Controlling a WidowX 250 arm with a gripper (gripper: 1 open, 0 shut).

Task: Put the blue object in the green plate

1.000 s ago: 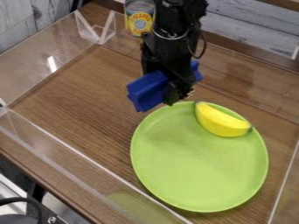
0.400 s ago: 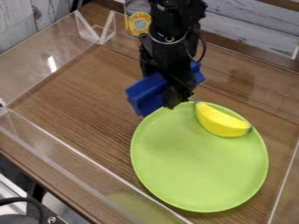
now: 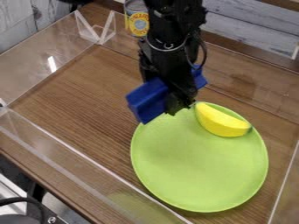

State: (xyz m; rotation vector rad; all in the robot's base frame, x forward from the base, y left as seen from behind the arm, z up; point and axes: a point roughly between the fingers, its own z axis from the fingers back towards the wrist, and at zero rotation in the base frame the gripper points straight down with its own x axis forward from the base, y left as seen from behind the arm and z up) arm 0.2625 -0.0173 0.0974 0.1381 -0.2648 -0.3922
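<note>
The blue object (image 3: 149,99) is a deep-blue block held in my black gripper (image 3: 170,98), which is shut on it. It hangs tilted just above the far left rim of the green plate (image 3: 193,166). The plate is large, round and lime green, and lies on the wooden table at the front right. A yellow banana-like wedge (image 3: 221,120) lies on the plate's far right part, close to the right of the gripper. The fingertips are partly hidden behind the block.
Clear acrylic walls (image 3: 47,61) enclose the wooden table on the left, back and front. A yellow-labelled object (image 3: 138,19) stands at the back behind the arm. Bare wood (image 3: 82,105) lies to the left of the plate.
The gripper with the blue block has moved slightly toward the plate's rim and a little lower. The plate and yellow wedge have not moved.
</note>
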